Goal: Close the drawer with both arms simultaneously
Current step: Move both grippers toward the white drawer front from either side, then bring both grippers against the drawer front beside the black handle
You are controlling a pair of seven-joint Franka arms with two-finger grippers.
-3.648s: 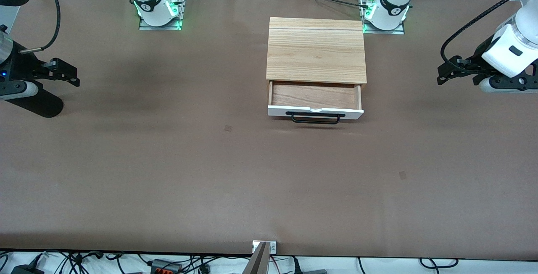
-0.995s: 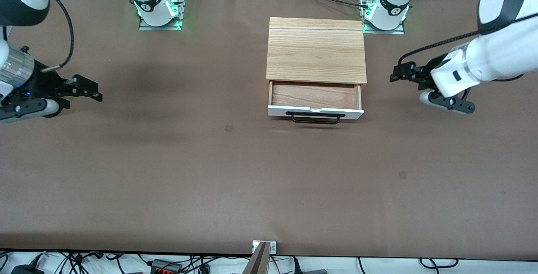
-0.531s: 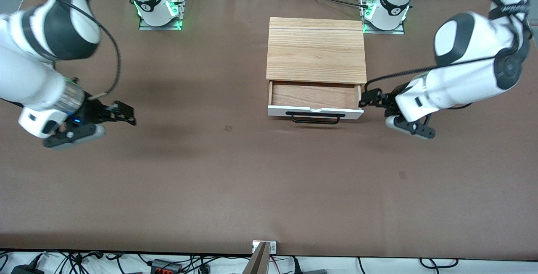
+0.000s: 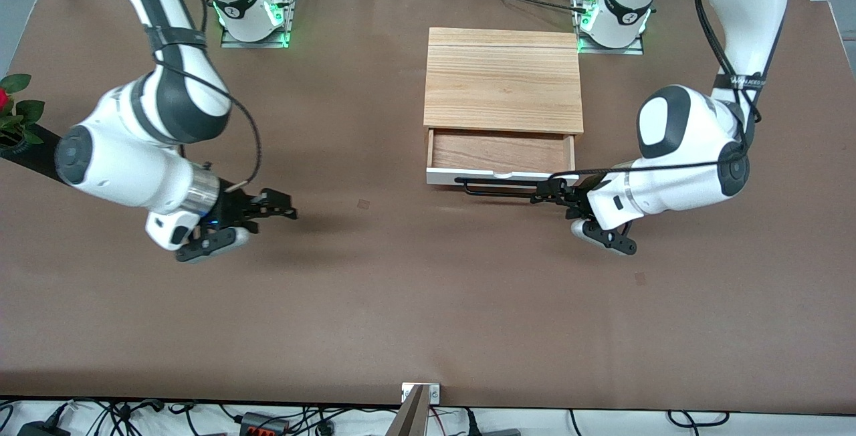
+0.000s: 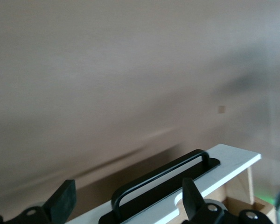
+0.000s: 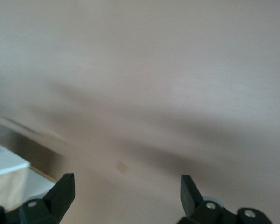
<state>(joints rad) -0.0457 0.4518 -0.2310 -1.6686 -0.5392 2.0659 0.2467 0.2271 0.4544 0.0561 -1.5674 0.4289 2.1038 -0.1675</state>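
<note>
approach step in hand. the shallow white-fronted drawer with black bar handle (image 4: 501,170) stands pulled out of the light-wood box (image 4: 503,80), mid surface. left pincer (image 4: 550,193) open, empty, at the handle's end. right pincer (image 4: 279,210) open, empty, well apart. next: both meet the front and push together.

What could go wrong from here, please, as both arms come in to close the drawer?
The left gripper is already by the handle at one end of the drawer, while the right gripper is well off toward the right arm's end of the table. A lone early push could skew the drawer or shift the box. An open finger might also snag the handle.
</note>
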